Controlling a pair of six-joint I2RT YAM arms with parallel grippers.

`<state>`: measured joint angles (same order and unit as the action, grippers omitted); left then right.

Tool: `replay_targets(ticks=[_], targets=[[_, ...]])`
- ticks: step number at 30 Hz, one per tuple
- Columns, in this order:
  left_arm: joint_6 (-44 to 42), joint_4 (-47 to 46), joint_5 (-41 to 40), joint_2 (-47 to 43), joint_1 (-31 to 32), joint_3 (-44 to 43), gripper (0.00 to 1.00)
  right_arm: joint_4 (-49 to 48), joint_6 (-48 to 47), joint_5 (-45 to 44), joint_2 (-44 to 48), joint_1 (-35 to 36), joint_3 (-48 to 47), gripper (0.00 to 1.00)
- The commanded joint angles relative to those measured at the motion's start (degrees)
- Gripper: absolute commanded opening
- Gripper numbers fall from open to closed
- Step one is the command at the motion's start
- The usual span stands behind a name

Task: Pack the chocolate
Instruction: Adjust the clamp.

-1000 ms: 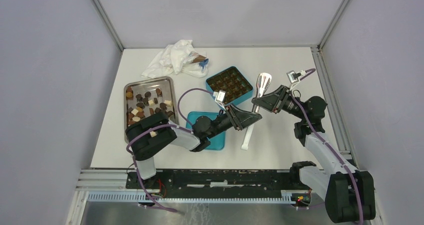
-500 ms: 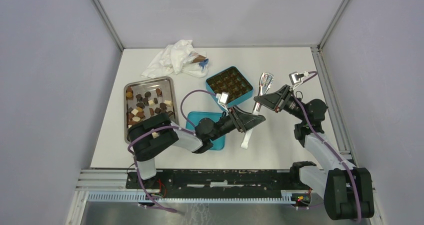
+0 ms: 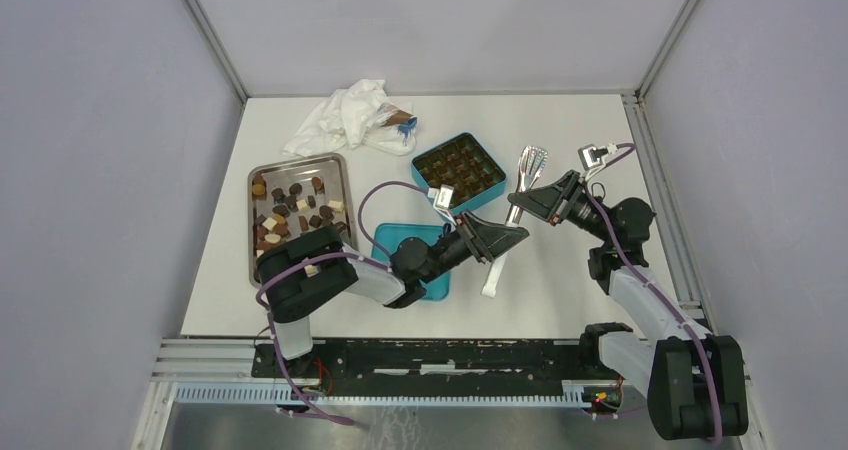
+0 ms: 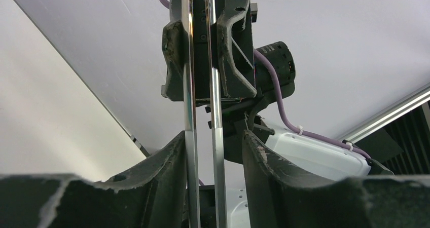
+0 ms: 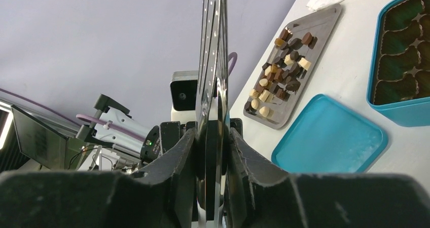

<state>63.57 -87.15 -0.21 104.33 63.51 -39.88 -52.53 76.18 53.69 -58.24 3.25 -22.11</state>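
Observation:
Metal tongs [image 3: 530, 160] with a white handle end hang over the table, held between both arms. My right gripper [image 3: 518, 203] is shut on them below the head, and its wrist view shows the blades [image 5: 213, 35] a little apart in the right gripper [image 5: 210, 131]. My left gripper [image 3: 510, 235] straddles them lower down. In the left wrist view the left gripper [image 4: 213, 137] is open. One finger rests against a blade [image 4: 188, 86] and the other stands a little off. The chocolate [image 3: 295, 210] [image 5: 279, 71] lies on a steel tray [image 3: 300, 160]. The teal box [image 3: 460, 170] [image 5: 405, 61] has dark compartments.
The teal lid [image 3: 385, 238] [image 5: 329, 137] lies flat under the left arm, between tray and box. A crumpled white bag [image 3: 350, 115] sits at the back. Aluminium rails edge the table on the right and at the front.
The left jaws widened, then narrowed around the tongs. The right jaws tightened a little. The tongs' head turned and shifted slightly right early on, then stayed put.

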Motion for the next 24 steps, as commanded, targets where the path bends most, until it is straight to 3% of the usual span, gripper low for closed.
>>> replay_targets(ticks=[1, 7, 18, 24], targets=[[-3.7, -12.4, -2.2, -1.1, 0.3, 0.9, 0.5, -0.3, -1.3, -1.8, 0.7, -0.3, -0.1, 0.31], [-3.8, -12.3, -2.6, -1.1, 0.3, 1.5, 0.59, 0.8, -2.1, -1.7, 0.6, -0.3, -0.6, 0.36], [-4.8, -12.4, -2.5, -1.6, 0.3, 1.6, 0.43, 1.9, -3.1, -1.7, 0.8, -0.3, -0.8, 0.41], [-4.7, -12.4, -2.1, -1.3, 0.3, 1.2, 0.52, 2.5, -3.5, -1.7, 0.8, -0.3, -0.9, 0.42]])
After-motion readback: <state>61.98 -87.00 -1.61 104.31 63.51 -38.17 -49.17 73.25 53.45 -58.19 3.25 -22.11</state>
